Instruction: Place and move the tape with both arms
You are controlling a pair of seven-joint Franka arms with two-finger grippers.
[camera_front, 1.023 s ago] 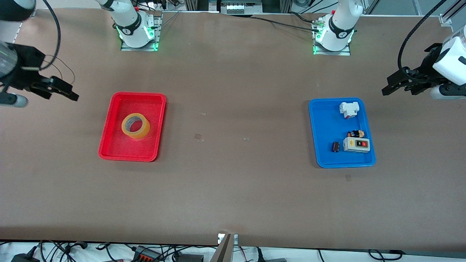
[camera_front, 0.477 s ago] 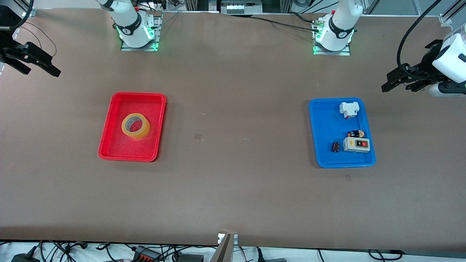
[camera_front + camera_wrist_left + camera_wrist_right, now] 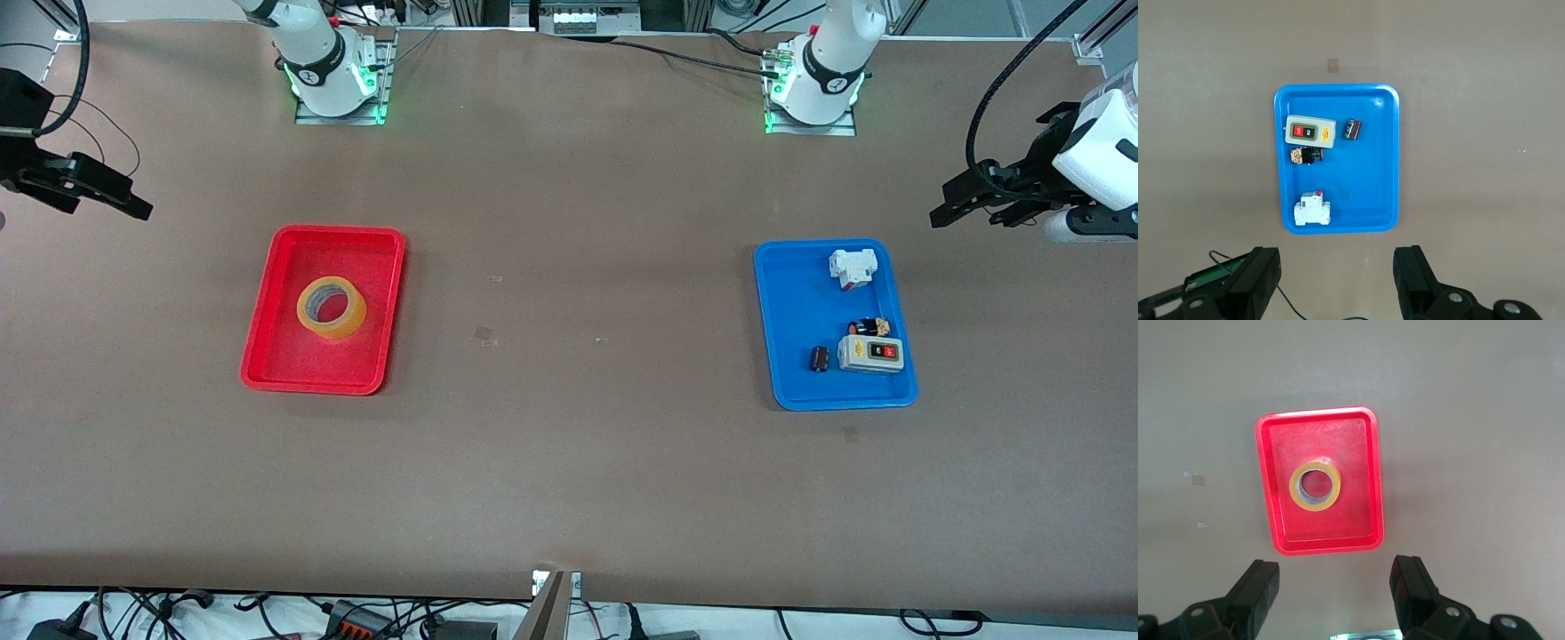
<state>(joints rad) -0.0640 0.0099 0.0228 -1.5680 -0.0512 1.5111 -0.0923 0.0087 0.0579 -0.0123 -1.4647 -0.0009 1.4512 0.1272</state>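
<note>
A: Where is the round roll of yellow tape (image 3: 331,307) found?

B: It is seen lying flat in the shallow red plastic tray (image 3: 267,356), toward the right arm's end of the brown tabletop (image 3: 569,480). In the right wrist view it sits near the tray's middle, hole upward – gripped by nothing.

A: And the other tray?

B: The blue plastic tray (image 3: 787,302), toward the left arm's end, is occupied by a white breaker-like block (image 3: 852,267), a grey switch box with a red button (image 3: 871,353), a small dark cylinder (image 3: 820,358) and a small black-and-orange part (image 3: 869,326). No tape is seen in it.

A: How are the grippers placed?

B: The right gripper (image 3: 107,187) is held up over the bare tabletop at the right arm's end, well apart from the red tray; its jaws are spread, with nothing between them. The left gripper (image 3: 973,200) is held over the tabletop at the left arm's end, jaws likewise spread and empty.

A: How far along is the task judged to be?

B: It cannot be settled – tape resting in the red tray with both arms drawn back fits a roll waiting to be picked up as well as one already delivered there.
</note>
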